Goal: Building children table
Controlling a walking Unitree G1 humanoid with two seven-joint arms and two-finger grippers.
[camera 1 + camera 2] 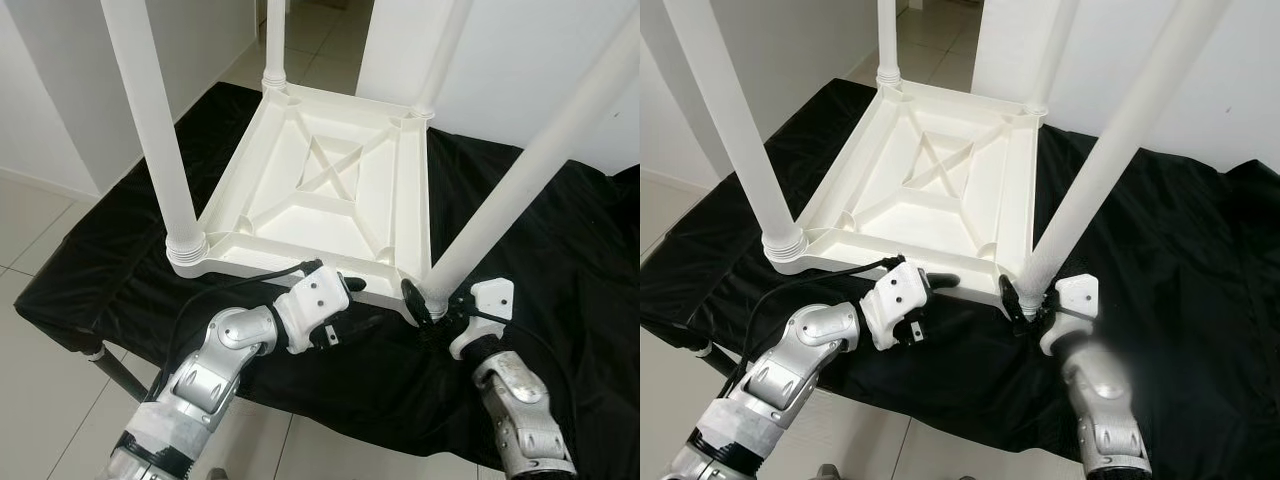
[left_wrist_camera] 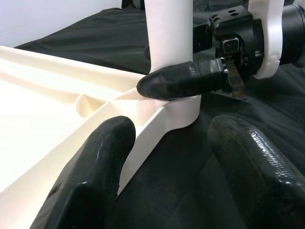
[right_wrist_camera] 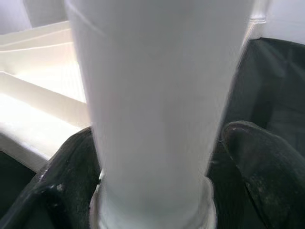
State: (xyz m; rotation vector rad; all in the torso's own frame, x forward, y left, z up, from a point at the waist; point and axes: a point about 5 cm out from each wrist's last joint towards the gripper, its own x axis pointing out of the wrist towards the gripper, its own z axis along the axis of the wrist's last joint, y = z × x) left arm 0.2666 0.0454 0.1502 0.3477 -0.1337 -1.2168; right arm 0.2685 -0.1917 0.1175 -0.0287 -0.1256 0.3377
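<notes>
White plastic table (image 1: 320, 190) upturned on black cloth (image 1: 560, 300), four legs up

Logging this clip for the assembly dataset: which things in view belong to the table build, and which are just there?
Belongs to the job:
- upturned white tabletop
- near right leg, right tool open around its base
- other legs
- left tool at the tabletop's near edge

Just there:
- black cloth
- tiled floor

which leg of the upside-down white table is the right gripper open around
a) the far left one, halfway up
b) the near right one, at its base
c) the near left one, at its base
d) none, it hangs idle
b: the right gripper has its black fingers on either side of the near right leg, just above where it meets the tabletop.
</notes>
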